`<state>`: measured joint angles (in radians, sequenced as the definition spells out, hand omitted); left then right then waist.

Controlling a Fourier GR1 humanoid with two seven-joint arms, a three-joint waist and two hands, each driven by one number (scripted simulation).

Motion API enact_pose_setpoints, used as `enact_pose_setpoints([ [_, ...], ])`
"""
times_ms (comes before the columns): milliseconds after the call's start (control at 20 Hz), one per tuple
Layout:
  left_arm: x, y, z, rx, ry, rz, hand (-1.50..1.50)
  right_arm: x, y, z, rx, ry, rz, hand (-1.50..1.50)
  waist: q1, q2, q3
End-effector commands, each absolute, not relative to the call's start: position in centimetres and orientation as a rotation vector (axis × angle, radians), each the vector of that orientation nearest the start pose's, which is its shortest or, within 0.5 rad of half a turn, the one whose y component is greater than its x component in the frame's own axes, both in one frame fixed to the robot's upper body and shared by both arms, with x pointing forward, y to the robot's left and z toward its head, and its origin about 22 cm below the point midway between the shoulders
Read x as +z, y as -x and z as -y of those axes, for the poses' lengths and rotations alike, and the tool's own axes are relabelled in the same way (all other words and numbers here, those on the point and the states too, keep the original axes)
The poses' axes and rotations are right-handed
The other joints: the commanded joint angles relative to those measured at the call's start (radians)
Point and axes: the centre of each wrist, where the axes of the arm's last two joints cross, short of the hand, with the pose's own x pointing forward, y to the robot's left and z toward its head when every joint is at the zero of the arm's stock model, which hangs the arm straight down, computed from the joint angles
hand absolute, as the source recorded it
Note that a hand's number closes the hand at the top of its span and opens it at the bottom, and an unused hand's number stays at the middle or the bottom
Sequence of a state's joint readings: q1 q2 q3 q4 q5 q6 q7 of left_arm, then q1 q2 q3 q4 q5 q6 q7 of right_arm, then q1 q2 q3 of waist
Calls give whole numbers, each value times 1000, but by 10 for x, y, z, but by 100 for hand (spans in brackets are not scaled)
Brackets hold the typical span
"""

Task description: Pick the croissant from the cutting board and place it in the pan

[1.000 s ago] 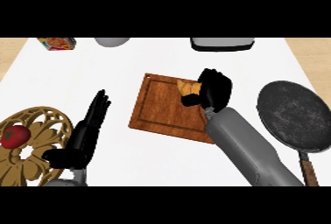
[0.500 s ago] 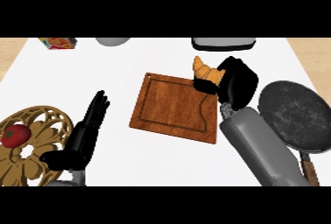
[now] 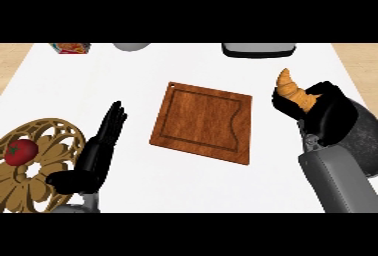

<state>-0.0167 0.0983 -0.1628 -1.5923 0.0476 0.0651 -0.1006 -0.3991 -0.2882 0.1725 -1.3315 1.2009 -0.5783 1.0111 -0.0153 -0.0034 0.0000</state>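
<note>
1. The white counter (image 3: pixel 184 190) filled the frame, with a strip of wooden floor showing at the upper corners.
2. We saw the cutting board (image 3: pixel 203 122) lying bare at centre, tilted like a diamond.
3. The croissant (image 3: pixel 292 91) was off the board, at right of centre, its pointed end upward, clasped in the right hand (image 3: pixel 325 117), whose fingers curled round its lower part.
4. The pan (image 3: pixel 362 140) showed only as a dark rim at the right edge, largely hidden behind the right hand and forearm.
5. The left hand (image 3: pixel 100 150) rested at lower left with fingers straight and relaxed, holding nothing, just beside a gold openwork trivet (image 3: pixel 33 165) bearing a tomato (image 3: pixel 21 150).
6. We judged the carry to be the step in hand: to do it well, the croissant should travel further right until over the pan's floor, then be lowered close before the fingers part, so that it does not roll onto the rim.
</note>
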Motion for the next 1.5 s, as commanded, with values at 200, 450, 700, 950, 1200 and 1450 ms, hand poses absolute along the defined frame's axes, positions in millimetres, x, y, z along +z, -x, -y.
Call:
enact_pose_setpoints([
  [200,9,-243,-189,-113,46,1697,0,49,-312,330,-36,1756,1060,150,8,3,1],
  [450,3,-234,-205,-142,106,1679,0,24,-308,376,-186,1774,1084,150,24,6,2],
  [700,1,-240,-203,-134,76,1710,0,29,-323,409,-188,1773,1089,150,27,7,1],
  [950,7,-247,-200,-135,89,1705,0,-5,-313,411,-34,1440,790,-150,43,14,4],
  [1200,5,-246,-191,-157,99,1708,0,-6,-332,403,-41,1179,887,-150,54,18,6],
  [1450,17,-250,-168,-156,91,1720,0,-7,-329,428,-98,1216,1030,-150,50,18,6],
])
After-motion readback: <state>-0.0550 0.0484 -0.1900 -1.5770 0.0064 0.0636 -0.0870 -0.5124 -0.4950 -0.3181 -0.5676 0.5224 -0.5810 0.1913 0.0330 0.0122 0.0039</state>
